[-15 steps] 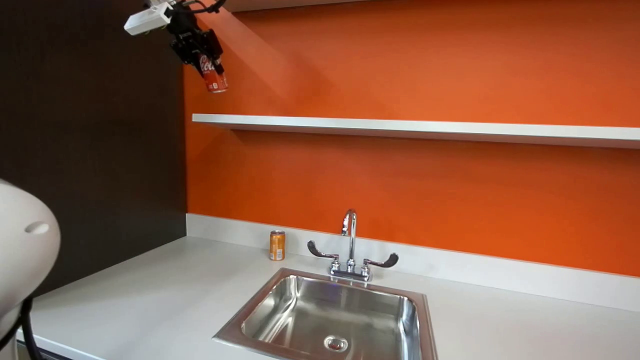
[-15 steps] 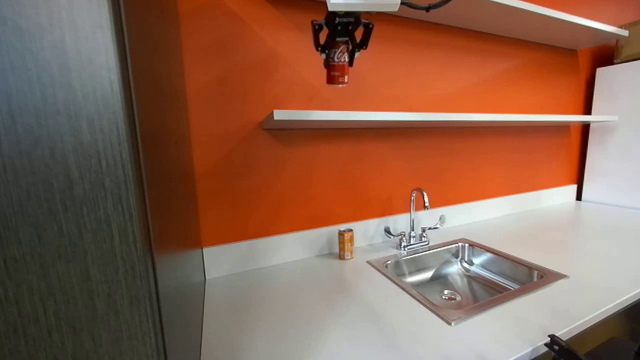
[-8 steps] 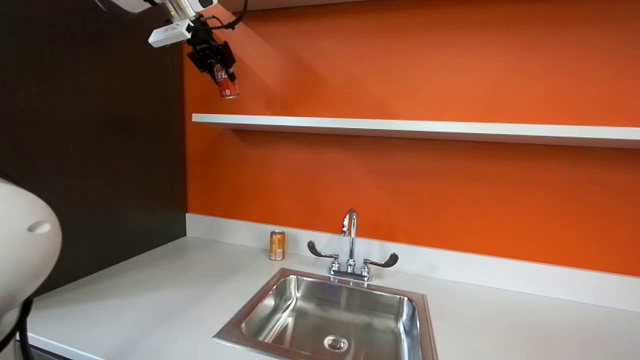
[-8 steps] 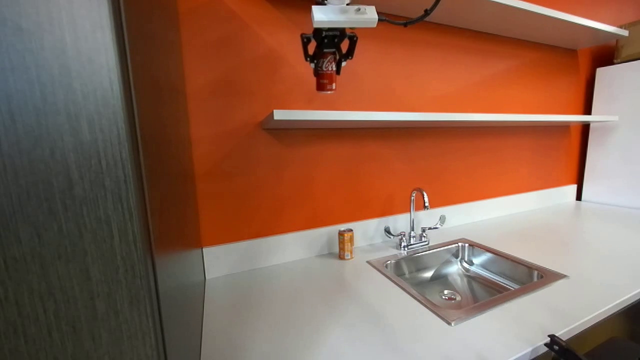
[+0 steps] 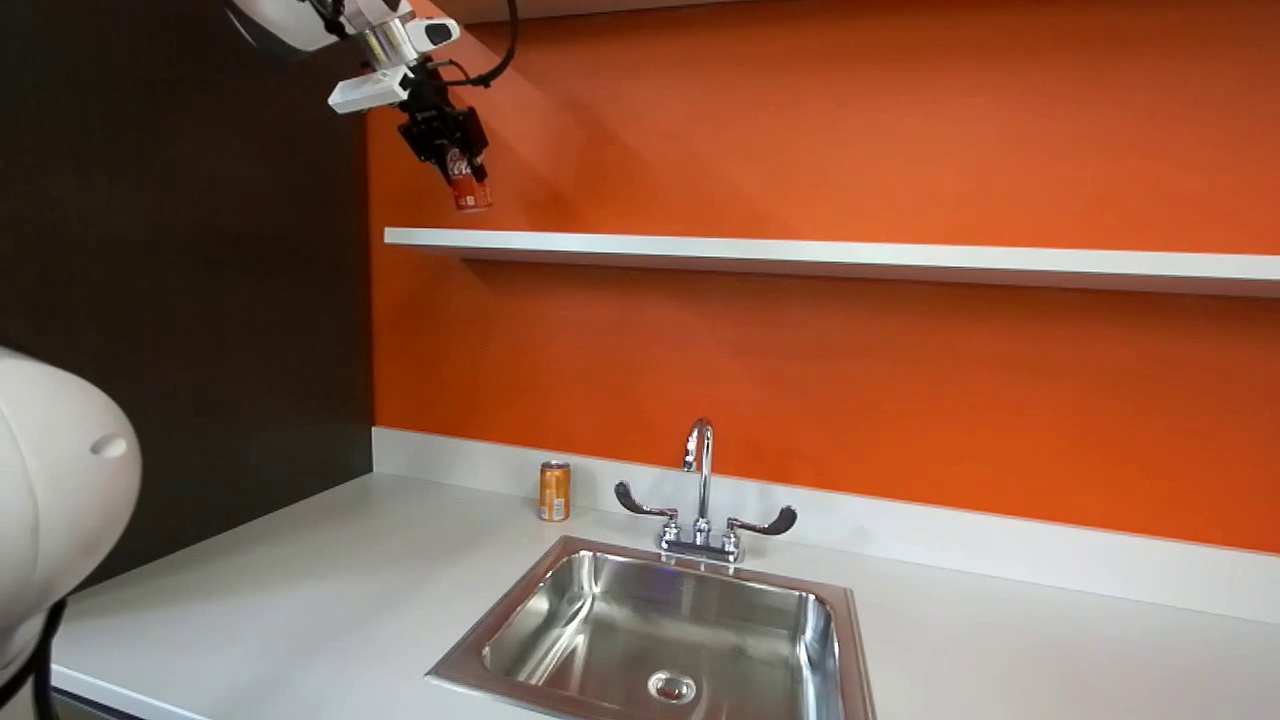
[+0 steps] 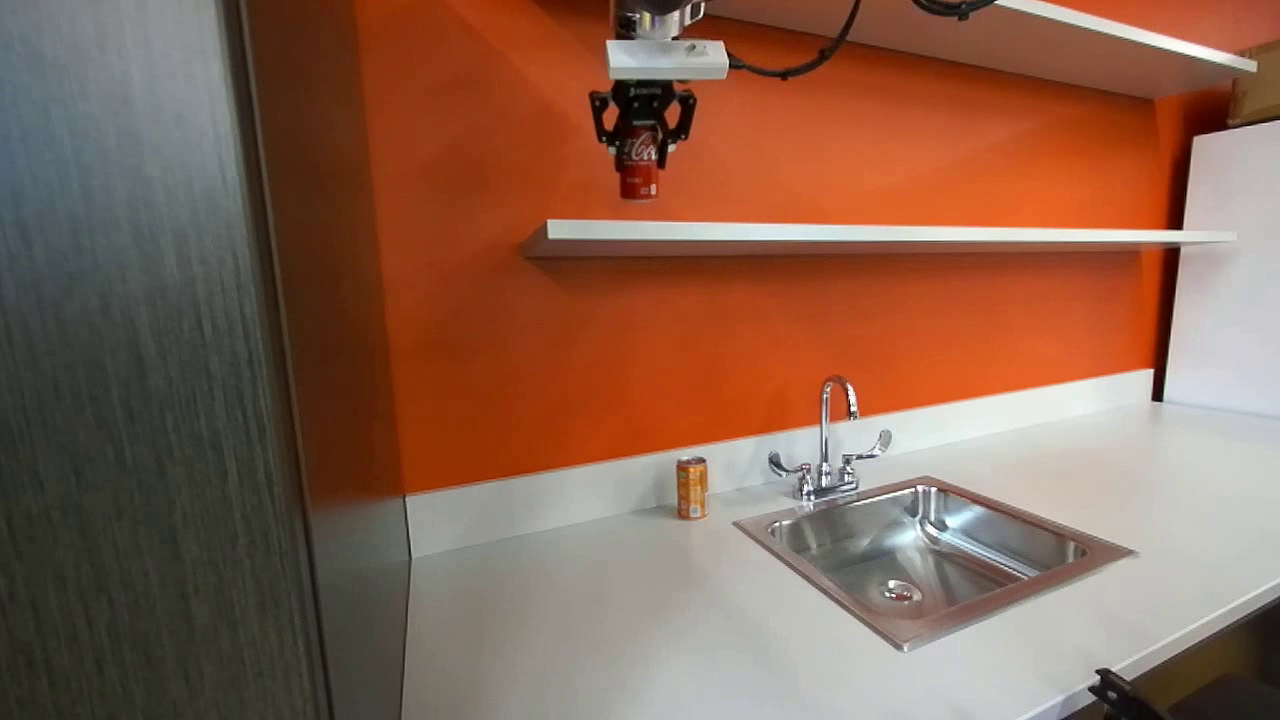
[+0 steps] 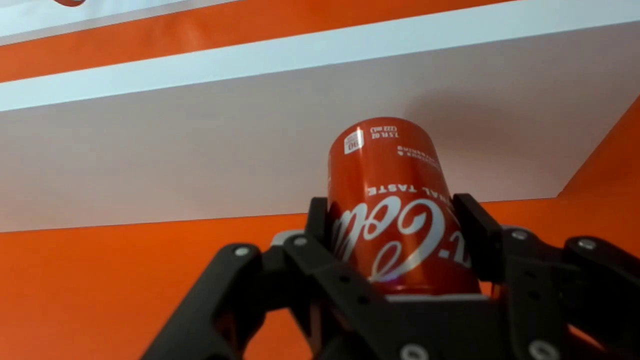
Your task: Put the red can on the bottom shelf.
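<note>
The red can (image 5: 472, 194) also shows in an exterior view (image 6: 639, 182) and in the wrist view (image 7: 385, 165). My gripper (image 5: 463, 168) is shut on its upper part, one finger on each side. The can hangs bottom end down and tilted, apart from the bottom shelf (image 5: 800, 252) and above its level, near the shelf's end by the dark panel. The wrist view (image 7: 200, 150) stands upside down and shows the shelf's top surface behind the can, with a soft shadow beside it. I cannot tell whether the can is over the shelf or in front of its edge.
An upper shelf (image 6: 1000, 45) runs above. A dark panel (image 5: 190, 300) stands beside the shelf's end. Below are the white countertop (image 5: 300, 590), an orange can (image 5: 555, 491), a faucet (image 5: 703, 480) and a steel sink (image 5: 850, 640). A cable (image 6: 800, 68) hangs from the arm.
My gripper has come down with the red can, nearer to the bottom shelf. It has shifted rightward in an exterior view and leftward in an exterior view. The grip is unchanged.
</note>
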Controlling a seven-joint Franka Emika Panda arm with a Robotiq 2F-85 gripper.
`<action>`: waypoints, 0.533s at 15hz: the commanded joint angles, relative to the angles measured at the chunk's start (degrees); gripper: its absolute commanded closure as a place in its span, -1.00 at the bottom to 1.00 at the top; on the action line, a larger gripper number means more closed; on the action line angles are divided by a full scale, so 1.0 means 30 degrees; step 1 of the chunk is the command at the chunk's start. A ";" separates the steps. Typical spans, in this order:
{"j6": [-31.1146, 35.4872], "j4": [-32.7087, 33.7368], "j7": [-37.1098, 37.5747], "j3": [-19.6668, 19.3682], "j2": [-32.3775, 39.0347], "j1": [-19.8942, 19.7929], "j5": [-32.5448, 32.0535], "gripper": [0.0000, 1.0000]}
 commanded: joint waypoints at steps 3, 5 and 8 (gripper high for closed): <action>-0.1594 0.3136 0.0124 -0.1304 0.2047 0.1384 -0.0266 0.22; -0.2087 0.3873 -0.0044 -0.1646 0.2599 0.1710 -0.0035 0.22; -0.2859 0.4886 -0.0141 -0.2091 0.3356 0.2165 0.0100 0.22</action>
